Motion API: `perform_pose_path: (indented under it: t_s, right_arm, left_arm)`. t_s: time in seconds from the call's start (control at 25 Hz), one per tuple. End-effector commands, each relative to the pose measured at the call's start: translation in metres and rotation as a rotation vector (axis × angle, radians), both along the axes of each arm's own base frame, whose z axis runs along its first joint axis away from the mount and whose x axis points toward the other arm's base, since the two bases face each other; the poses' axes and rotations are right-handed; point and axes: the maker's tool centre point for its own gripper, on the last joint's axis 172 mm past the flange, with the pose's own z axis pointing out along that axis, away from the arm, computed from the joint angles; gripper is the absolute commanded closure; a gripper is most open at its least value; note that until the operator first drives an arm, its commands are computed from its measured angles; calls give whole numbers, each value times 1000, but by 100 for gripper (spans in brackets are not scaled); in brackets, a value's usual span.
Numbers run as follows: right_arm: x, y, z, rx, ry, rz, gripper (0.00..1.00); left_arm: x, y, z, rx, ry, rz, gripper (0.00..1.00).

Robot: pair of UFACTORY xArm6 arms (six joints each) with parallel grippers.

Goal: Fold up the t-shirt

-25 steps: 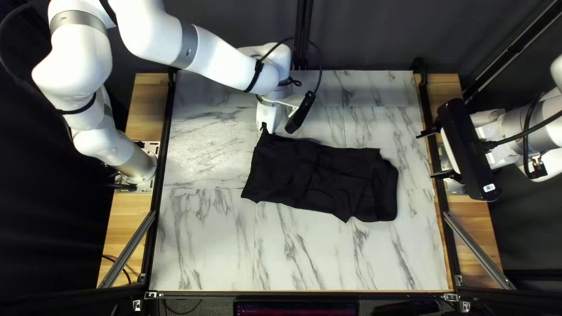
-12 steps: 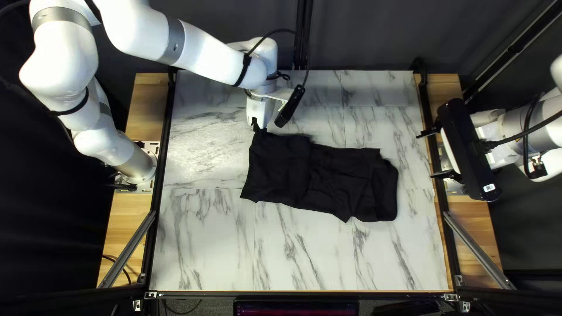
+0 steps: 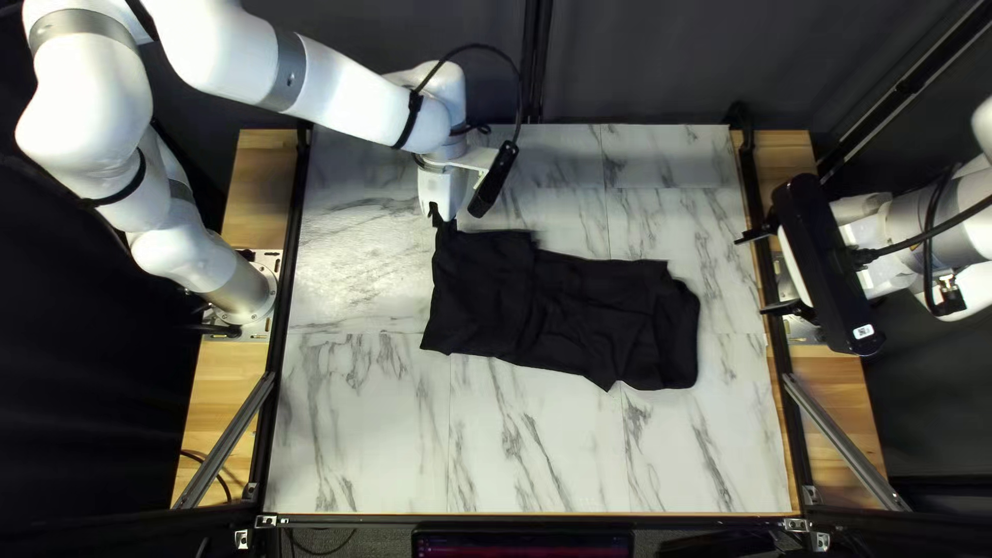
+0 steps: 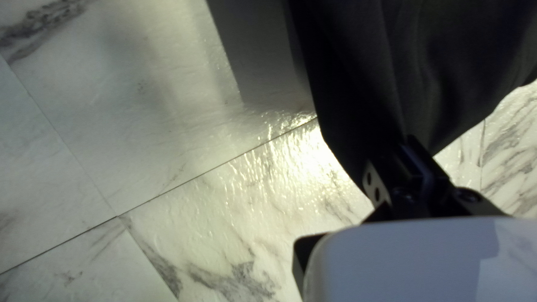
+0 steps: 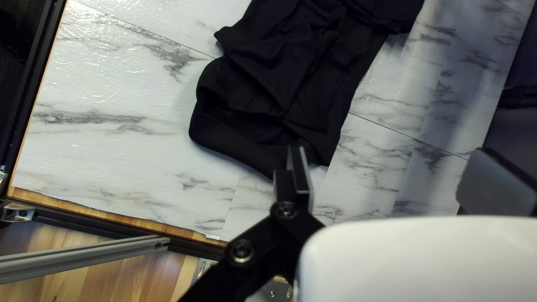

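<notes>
The left gripper (image 3: 435, 214) clamps the black shirt (image 4: 414, 67). The marbled tabletop (image 4: 168, 128) extends on both sides of the shirt.

My left arm (image 3: 341, 88) arches up from its base and reaches across the far side of the top left view, its forearm sloping down to a bent wrist (image 3: 446, 150). Below it, my left gripper (image 3: 435, 215) points downward, fingers (image 4: 418, 161) pinched close together. Opposite, my right arm (image 3: 956, 217) extends inward from the right of the top left view, my right gripper (image 3: 751, 275) facing my left arm's side, its two fingers (image 5: 301, 173) spread wide apart.
</notes>
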Motion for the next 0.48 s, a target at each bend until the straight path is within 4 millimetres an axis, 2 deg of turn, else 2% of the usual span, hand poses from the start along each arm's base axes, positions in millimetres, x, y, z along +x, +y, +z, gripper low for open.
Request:
perform_pose_path:
  t_s: [0.04,0.2,0.24,0.44,0.48]
  right_arm:
    - [0,0,0,0,0,0,0]
    - [0,0,0,0,0,0,0]
    - [0,0,0,0,0,0,0]
    - [0,0,0,0,0,0,0]
    - [0,0,0,0,0,0,0]
  left_arm:
    - [12,-31,34,71,-35,6,0]
    - [33,-72,55,117,-80,-10,0]
    - [44,-90,58,130,-98,-16,0]
    - [76,-146,47,199,-137,-5,0]
    - [78,-150,45,211,-140,1,0]
